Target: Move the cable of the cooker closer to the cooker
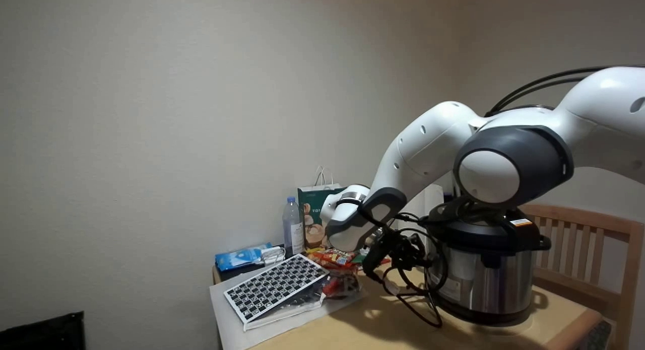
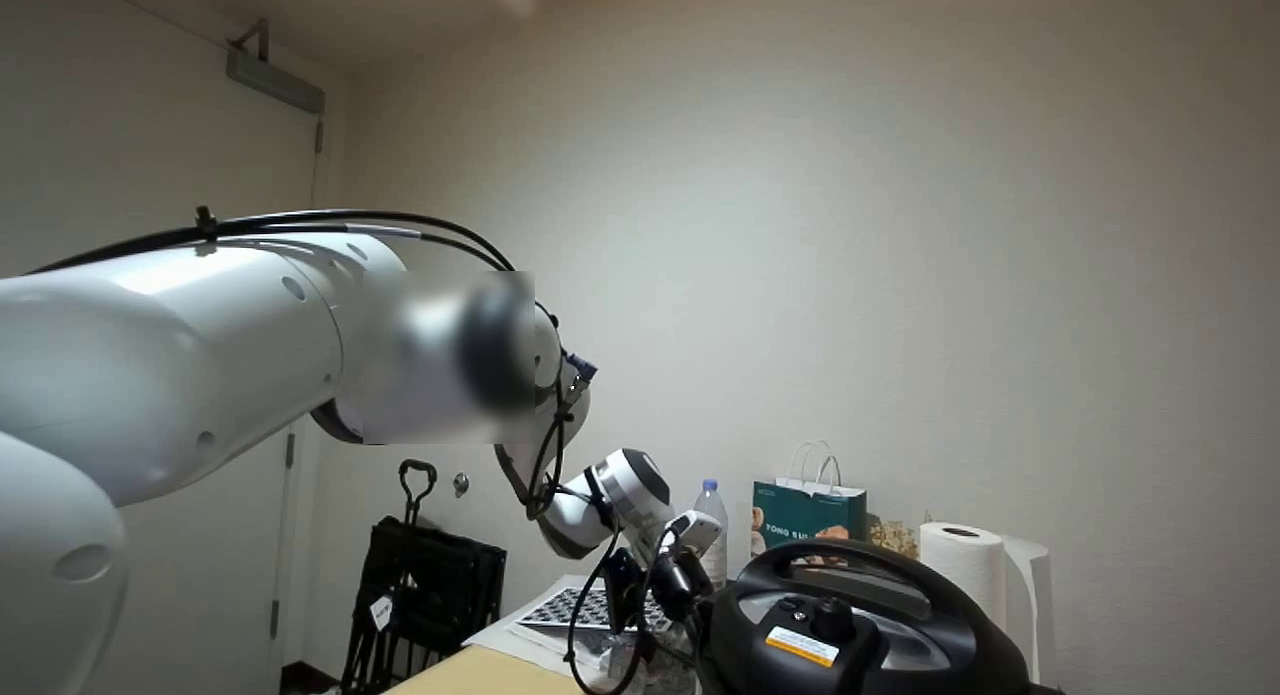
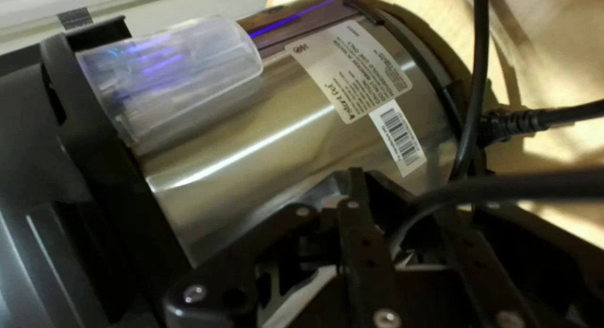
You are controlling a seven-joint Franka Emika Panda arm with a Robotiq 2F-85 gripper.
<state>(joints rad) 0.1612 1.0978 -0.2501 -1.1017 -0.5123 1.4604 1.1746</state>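
Note:
The silver cooker [image 1: 484,279] with its black lid stands on the table's right part; its lid [image 2: 930,615] fills the lower right of an exterior view. Its steel body [image 3: 245,163] is close up in the wrist view. The thin black cable [image 3: 480,59] loops beside the cooker's base, where a plug [image 3: 512,122] is attached. It also hangs in loops [image 1: 418,315] under my gripper [image 1: 422,257]. In the wrist view my gripper [image 3: 401,191] has its fingers nearly closed, close beside the cooker. A blurred stretch of cable runs between them. The right fingertip is partly hidden.
A checkerboard panel [image 1: 275,288], a bottle [image 1: 297,234], snack packets [image 1: 335,258] and a green paper bag [image 2: 790,515] sit at the table's far side. A paper-towel roll [image 2: 960,580] stands behind the cooker. A wooden chair [image 1: 630,269] stands past the table's edge [image 1: 574,325].

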